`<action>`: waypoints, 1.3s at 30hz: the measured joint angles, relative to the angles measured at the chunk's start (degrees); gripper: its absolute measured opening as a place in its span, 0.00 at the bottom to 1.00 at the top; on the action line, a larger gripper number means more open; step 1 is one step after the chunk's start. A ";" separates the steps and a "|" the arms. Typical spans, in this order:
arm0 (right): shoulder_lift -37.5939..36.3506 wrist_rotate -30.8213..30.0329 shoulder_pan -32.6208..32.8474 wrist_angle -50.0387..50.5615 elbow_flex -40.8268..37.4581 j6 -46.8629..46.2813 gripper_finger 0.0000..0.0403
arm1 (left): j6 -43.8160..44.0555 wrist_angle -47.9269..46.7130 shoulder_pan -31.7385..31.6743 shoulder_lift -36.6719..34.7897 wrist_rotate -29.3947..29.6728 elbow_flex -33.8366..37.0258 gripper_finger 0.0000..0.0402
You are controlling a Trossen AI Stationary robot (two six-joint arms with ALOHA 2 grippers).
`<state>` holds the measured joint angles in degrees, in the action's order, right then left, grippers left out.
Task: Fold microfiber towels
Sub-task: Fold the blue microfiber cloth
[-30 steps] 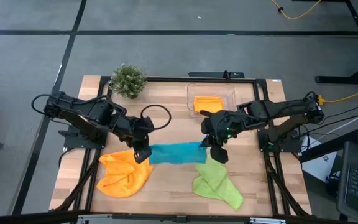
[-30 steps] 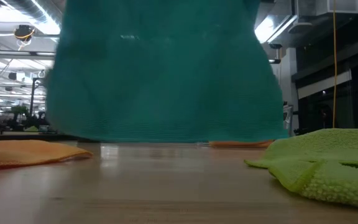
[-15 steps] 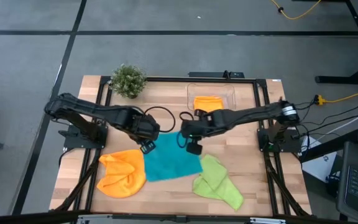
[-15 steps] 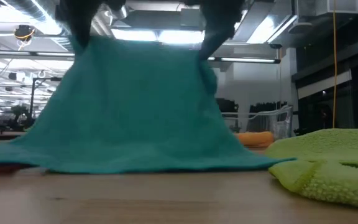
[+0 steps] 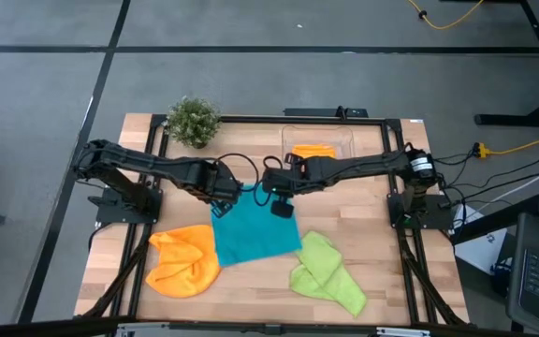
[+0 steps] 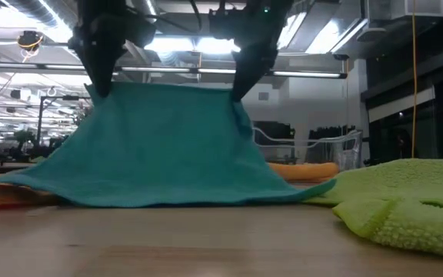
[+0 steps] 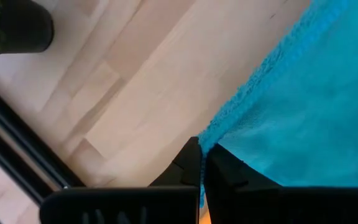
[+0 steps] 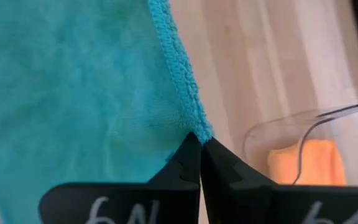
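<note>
Clear plastic tub [image 5: 318, 142] at the far edge of the wooden surface [image 5: 372, 225], holding one folded orange fuzzy towel [image 5: 313, 151]. Mid-surface, teal fuzzy towel [image 5: 251, 229], far corners pinched by clenched left gripper [image 5: 221, 197] and right gripper [image 5: 279, 194]. Near edge: second orange towel [image 5: 183, 259], one lime-green towel [image 5: 326, 272]. Small potted plant [image 5: 194, 122] far-left.

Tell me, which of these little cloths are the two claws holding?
The teal towel: left gripper and right gripper each pinch a corner. The orange and green ones lie untouched.
</note>
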<state>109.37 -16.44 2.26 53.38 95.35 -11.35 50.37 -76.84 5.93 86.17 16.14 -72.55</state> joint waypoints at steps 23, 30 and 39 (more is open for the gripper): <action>2.60 5.00 9.09 2.59 -0.02 1.26 0.00 | 9.76 6.89 12.72 5.13 -3.59 0.04 0.00; 2.85 7.74 11.56 2.82 -0.04 1.29 0.00 | 12.04 11.18 16.02 8.19 -6.96 0.04 0.00; 5.92 12.15 14.13 2.47 -0.04 1.20 0.00 | 15.73 14.81 19.13 9.25 -10.69 0.04 0.00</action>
<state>115.29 -4.29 16.39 55.85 95.31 -10.15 66.10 -62.03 25.07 95.42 5.45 -72.51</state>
